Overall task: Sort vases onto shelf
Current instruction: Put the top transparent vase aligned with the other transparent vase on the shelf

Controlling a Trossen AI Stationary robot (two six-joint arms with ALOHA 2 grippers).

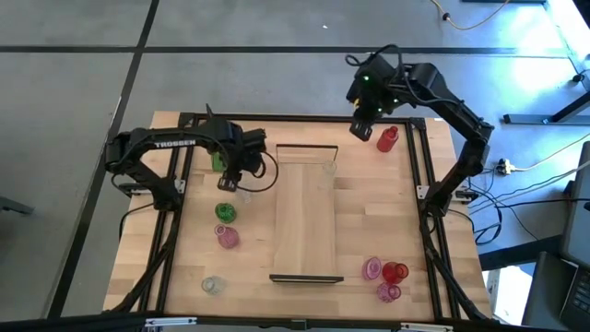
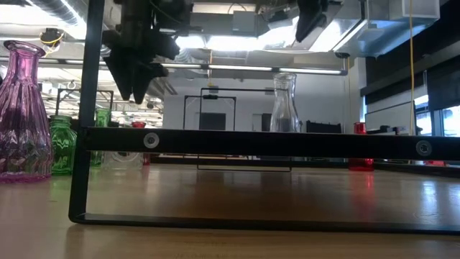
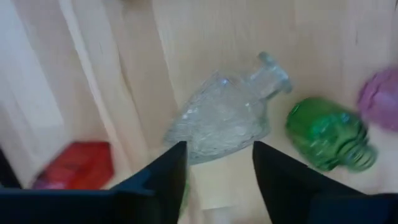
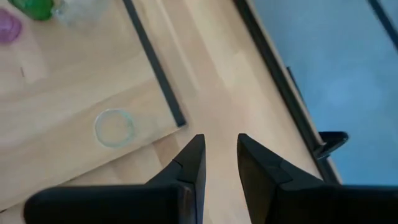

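Observation:
My left gripper (image 1: 230, 177) hangs open, pointing down, left of the shelf (image 1: 304, 221). Just beyond its fingertips (image 3: 217, 165) a clear vase (image 3: 224, 118) lies on its side on the table. Next to it are a green vase (image 3: 326, 134) and a pink one (image 3: 382, 96). My right gripper (image 1: 361, 129) is open and holds nothing above the table's far right part, beside a red vase (image 1: 387, 138). One clear vase (image 4: 114, 127) stands on the shelf's far end.
Another green vase (image 1: 218, 161) stands beyond my left gripper, and a clear one (image 1: 213, 286) at the near left. Two pink vases (image 1: 372, 268) and a red one (image 1: 395, 272) cluster at the near right. Dark frames (image 2: 251, 140) close the shelf's short ends.

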